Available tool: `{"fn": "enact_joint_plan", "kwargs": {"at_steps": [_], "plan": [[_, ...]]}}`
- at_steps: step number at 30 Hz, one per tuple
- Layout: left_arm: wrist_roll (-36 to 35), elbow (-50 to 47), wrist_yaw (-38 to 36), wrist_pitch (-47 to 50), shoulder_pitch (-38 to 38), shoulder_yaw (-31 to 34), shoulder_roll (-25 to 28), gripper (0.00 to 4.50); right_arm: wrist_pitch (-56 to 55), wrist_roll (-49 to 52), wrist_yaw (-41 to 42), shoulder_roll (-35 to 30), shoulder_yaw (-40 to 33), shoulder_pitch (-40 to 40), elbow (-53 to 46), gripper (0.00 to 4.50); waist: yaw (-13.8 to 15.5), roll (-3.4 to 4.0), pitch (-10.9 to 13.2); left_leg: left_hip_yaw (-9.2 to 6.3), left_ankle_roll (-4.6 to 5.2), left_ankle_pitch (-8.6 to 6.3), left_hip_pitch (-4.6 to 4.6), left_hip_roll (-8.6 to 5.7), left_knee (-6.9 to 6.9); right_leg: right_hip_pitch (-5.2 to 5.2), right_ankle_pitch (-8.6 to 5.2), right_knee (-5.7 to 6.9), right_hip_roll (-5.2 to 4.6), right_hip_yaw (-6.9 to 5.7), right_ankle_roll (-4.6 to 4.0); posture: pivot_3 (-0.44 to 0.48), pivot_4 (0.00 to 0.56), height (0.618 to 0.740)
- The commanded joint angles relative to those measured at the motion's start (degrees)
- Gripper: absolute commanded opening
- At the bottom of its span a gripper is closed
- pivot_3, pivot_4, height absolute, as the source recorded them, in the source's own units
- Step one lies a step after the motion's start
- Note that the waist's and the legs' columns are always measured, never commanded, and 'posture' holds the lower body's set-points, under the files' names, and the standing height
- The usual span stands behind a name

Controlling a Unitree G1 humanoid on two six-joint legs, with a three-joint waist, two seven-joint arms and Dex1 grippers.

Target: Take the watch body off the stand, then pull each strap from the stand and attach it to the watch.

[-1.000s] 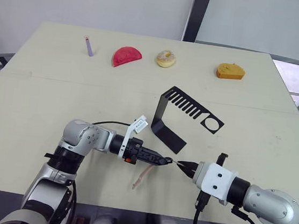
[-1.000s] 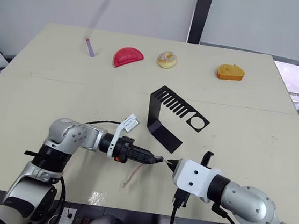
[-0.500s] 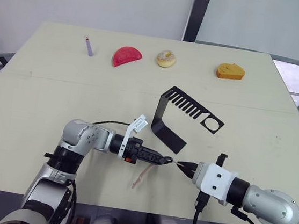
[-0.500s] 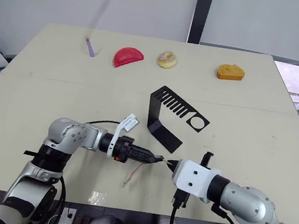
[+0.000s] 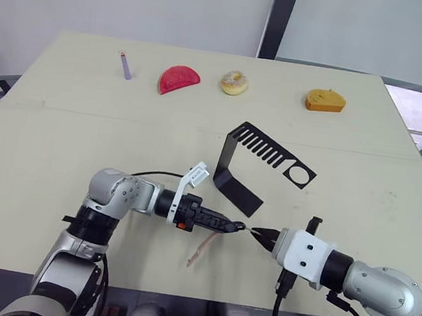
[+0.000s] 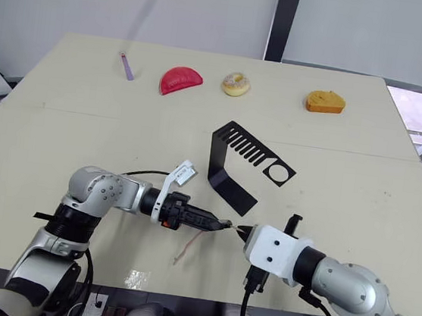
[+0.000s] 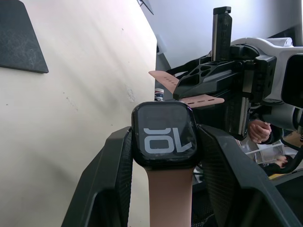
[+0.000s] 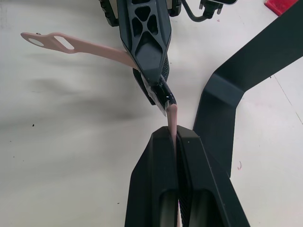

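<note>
My left gripper (image 5: 236, 226) is shut on the watch body (image 7: 164, 135), a small black case whose screen shows white digits. One pink-tan strap (image 5: 202, 247) sticks out from the case, clear of the table; its looped end (image 8: 52, 41) is in the air. My right gripper (image 8: 172, 135) is shut on the other strap (image 8: 172, 116), whose tip touches the edge of the watch body (image 8: 163, 97). The two grippers meet tip to tip near the table's front edge. The black stand (image 5: 230, 160) sits just behind them with nothing on its slotted arm.
Along the far side of the table (image 5: 61, 133) lie a purple stick (image 5: 125, 65), a red half-round piece (image 5: 179, 79), a doughnut (image 5: 234, 82) and an orange-yellow piece (image 5: 325, 101). The table's front edge is close below both grippers.
</note>
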Motion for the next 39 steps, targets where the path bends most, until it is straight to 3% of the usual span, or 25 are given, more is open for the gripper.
{"fn": "enact_joint_plan", "kwargs": {"at_steps": [1,39], "plan": [[-1.76,-1.11,0.06,0.11,-0.96,1.56,-0.37,1.6,-0.39,-0.1,0.27,0.63,-0.68,-0.69,-2.31,0.0,0.02,0.0,0.0,0.0,0.0,0.0,0.0,0.0,0.0,0.0,0.0,0.0,0.0,0.0,0.0,0.0,0.15,0.737],[-3.13,-2.47,2.65,3.48,-1.63,4.26,-3.79,1.6,2.02,-0.82,0.62,0.73,1.96,-5.15,-1.05,0.0,0.0,0.0,0.0,0.0,0.0,0.0,0.0,0.0,0.0,-0.01,0.0,0.01,-0.01,0.0,0.0,0.0,0.15,0.737]]}}
